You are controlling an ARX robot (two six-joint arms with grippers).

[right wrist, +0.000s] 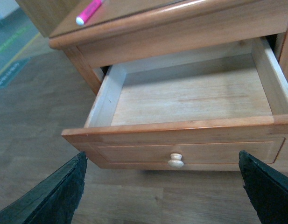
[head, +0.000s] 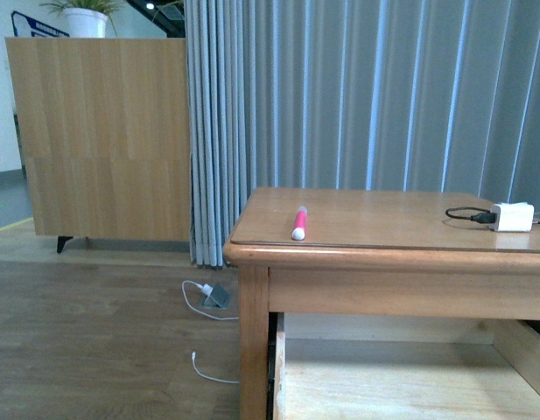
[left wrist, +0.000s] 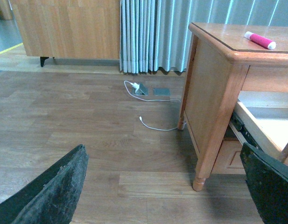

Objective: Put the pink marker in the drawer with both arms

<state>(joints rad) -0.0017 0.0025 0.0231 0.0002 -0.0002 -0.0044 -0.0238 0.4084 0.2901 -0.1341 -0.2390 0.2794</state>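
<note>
Grey curtains (head: 383, 87) are hung behind the table (head: 383, 219), on whose top, near the front edge, the pink marker (head: 299, 223) is laid. Beneath, the drawer (right wrist: 134, 151) is pulled out. Left fingers (left wrist: 55, 191) and right fingers (right wrist: 55, 193) are spread wide apart.

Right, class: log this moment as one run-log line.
pink marker: on table, ungrasped | drawer: open, empty | left gripper: open | right gripper: open

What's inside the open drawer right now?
Nothing shows in the drawer: just bare pale wood floor and walls. Its own front rim covers the strip of floor right behind it, so that part is unseen. The pink marker lies on the table top above, not inside.
</note>
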